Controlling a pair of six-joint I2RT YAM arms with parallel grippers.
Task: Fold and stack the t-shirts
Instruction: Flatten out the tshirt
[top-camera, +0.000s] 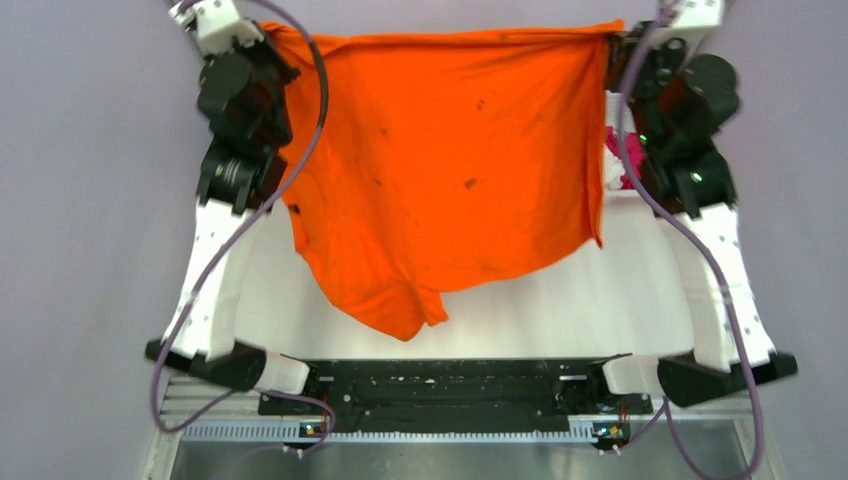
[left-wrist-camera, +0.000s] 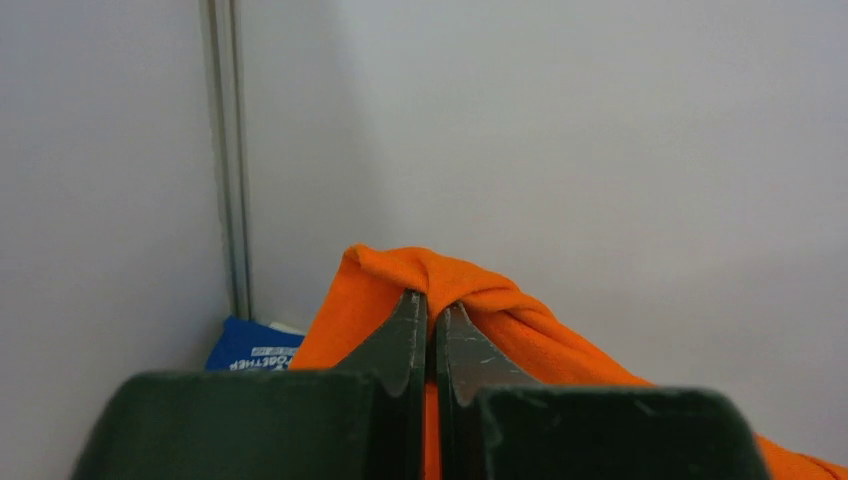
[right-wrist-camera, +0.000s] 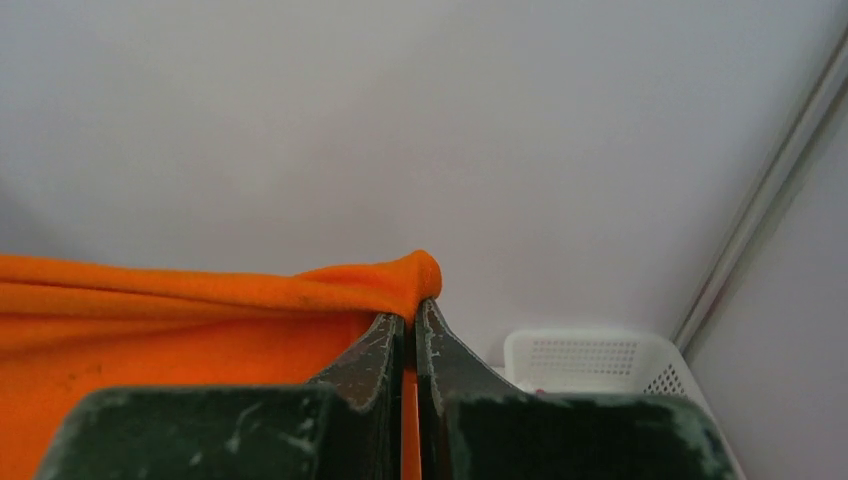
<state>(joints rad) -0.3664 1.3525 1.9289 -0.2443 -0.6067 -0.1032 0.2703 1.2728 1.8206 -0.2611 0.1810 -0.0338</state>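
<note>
The orange t-shirt (top-camera: 450, 160) hangs stretched between both raised grippers above the table, its top edge taut and its lower part drooping toward the near left. My left gripper (top-camera: 268, 38) is shut on its top left corner, and the pinched cloth shows in the left wrist view (left-wrist-camera: 432, 305). My right gripper (top-camera: 612, 40) is shut on its top right corner, seen in the right wrist view (right-wrist-camera: 412, 310). A blue t-shirt with white lettering (left-wrist-camera: 250, 345) lies below at the left. Magenta and white cloth (top-camera: 612, 150) peeks out behind the right arm.
A white perforated basket (right-wrist-camera: 600, 360) stands at the right, below the right gripper. The white table surface (top-camera: 600, 300) lies under the hanging shirt. A metal rail (left-wrist-camera: 228, 150) runs along the wall at the left.
</note>
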